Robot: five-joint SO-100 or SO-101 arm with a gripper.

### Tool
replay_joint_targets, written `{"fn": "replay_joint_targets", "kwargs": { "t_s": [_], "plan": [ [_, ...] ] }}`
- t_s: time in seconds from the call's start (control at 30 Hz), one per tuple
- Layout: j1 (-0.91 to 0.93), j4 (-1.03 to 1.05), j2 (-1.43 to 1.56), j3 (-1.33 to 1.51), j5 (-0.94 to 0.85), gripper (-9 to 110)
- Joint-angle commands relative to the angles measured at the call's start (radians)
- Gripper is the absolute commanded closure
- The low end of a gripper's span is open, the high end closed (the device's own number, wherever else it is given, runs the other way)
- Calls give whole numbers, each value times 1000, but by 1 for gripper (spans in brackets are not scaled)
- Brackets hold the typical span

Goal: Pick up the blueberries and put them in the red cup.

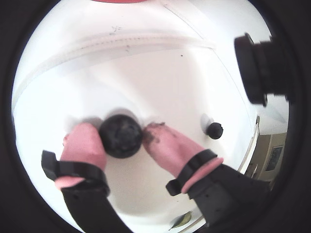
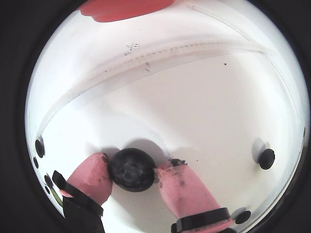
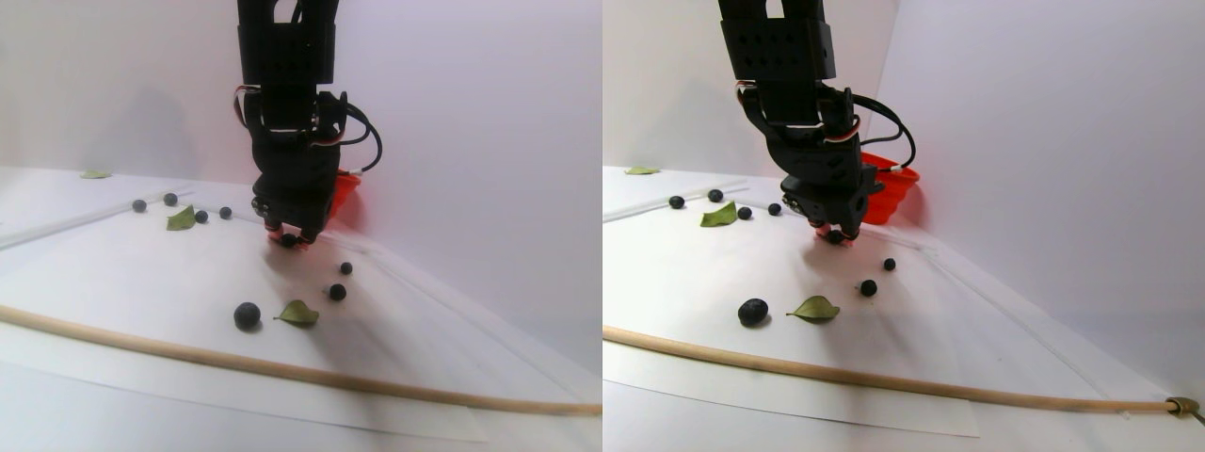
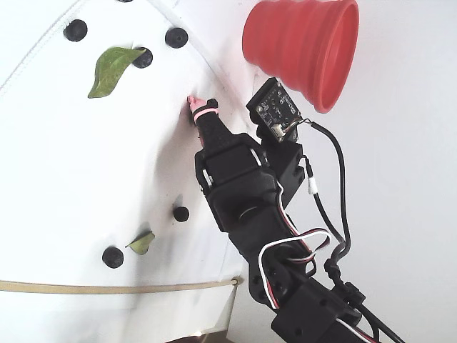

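Gripper: the gripper [image 1: 123,138] is down at the white sheet [image 1: 160,73], its pink fingertips [image 2: 92,177] nearly together and pressed against either side of one berry — nothing else sits between them.
Held berry: the held blueberry [image 2: 131,169] is dark and round, touching both pads in both wrist views; in the stereo pair view it shows as a dark spot under the gripper [image 3: 289,239], at or just off the sheet — which, I cannot tell.
Red cup: the red cup [image 4: 303,46] stands just behind the arm in the stereo pair view, near the wall; in the fixed view it lies beside the wrist, just past its camera board, close but apart.
Other berries: loose blueberries [image 3: 247,314] lie scattered on the sheet, some nearer the camera than the cup, some off to its left.
Leaves: green leaves [image 3: 298,313] lie among the berries, well apart from the cup.
Stick: a thin wooden stick [image 3: 282,372] crosses the sheet's near edge, far from the cup.
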Motion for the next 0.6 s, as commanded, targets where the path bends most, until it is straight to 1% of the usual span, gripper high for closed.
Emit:
{"fn": "replay_joint_targets", "kwargs": {
  "t_s": [0.0, 0.57],
  "plan": [
    [18, -20, 12, -41, -20, 86],
    [8, -43, 74, 17, -66, 88]
  ]
}}
